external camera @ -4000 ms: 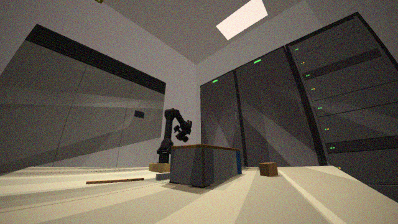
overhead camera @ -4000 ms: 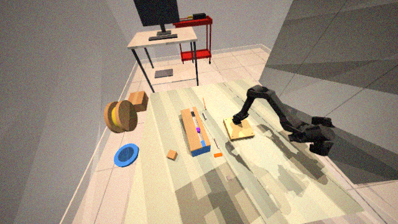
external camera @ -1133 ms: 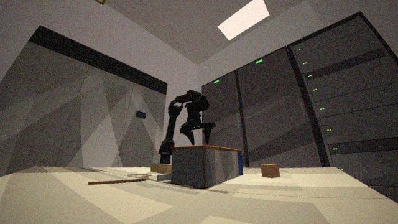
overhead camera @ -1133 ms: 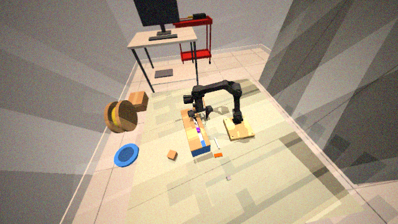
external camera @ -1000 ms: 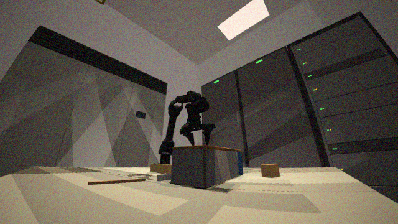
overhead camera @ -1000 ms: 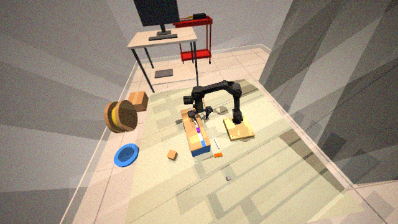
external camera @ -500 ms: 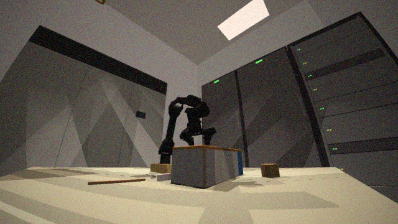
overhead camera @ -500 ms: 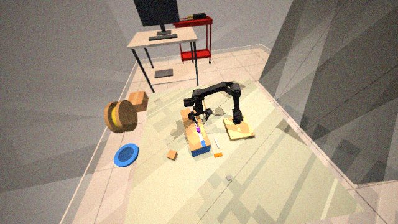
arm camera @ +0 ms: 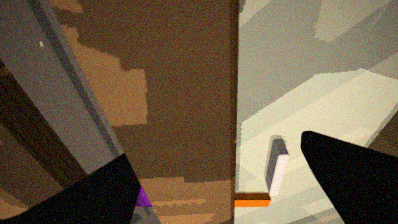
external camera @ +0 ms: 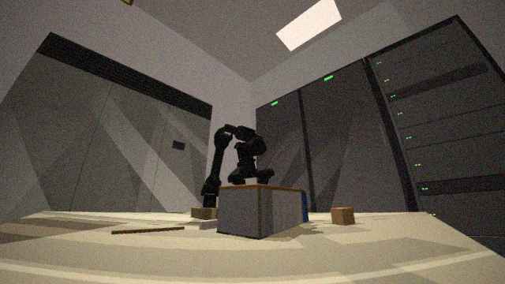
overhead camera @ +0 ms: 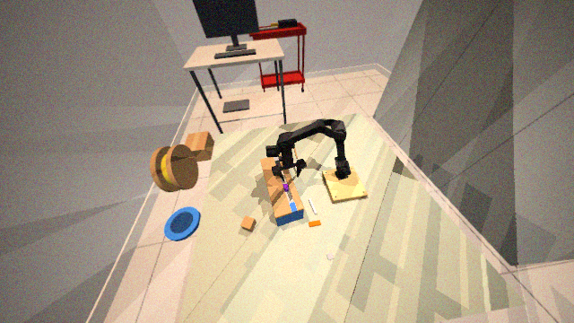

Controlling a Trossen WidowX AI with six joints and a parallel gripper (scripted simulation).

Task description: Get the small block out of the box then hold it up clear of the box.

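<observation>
The purple block point(overhead camera: 286, 187) point(arm camera: 144, 198) sits in the narrow slot along the top of the orange-brown box point(overhead camera: 274, 196) point(external camera: 237, 209) point(arm camera: 190, 100). In the wrist view only a corner of the block shows, the rest hidden by the left finger. The box stands upright, with a blue end point(overhead camera: 291, 218) facing the front of the top view. My gripper point(overhead camera: 289, 174) point(external camera: 252, 181) point(arm camera: 221, 147) is open and empty, pointing down low over the far part of the box. One finger is over the slot side, the other beyond the box's edge on the robot's side. Any finger contact cannot be told.
A white bar point(overhead camera: 313, 206) point(arm camera: 279, 175) and an orange piece point(overhead camera: 315, 223) point(arm camera: 252, 203) lie on the robot's side of the box. A wooden cube point(overhead camera: 247, 223) point(external camera: 342, 216) lies on the other side. The arm's base plate point(overhead camera: 347, 192) is to the right. A brown strip point(external camera: 147, 230) lies nearby.
</observation>
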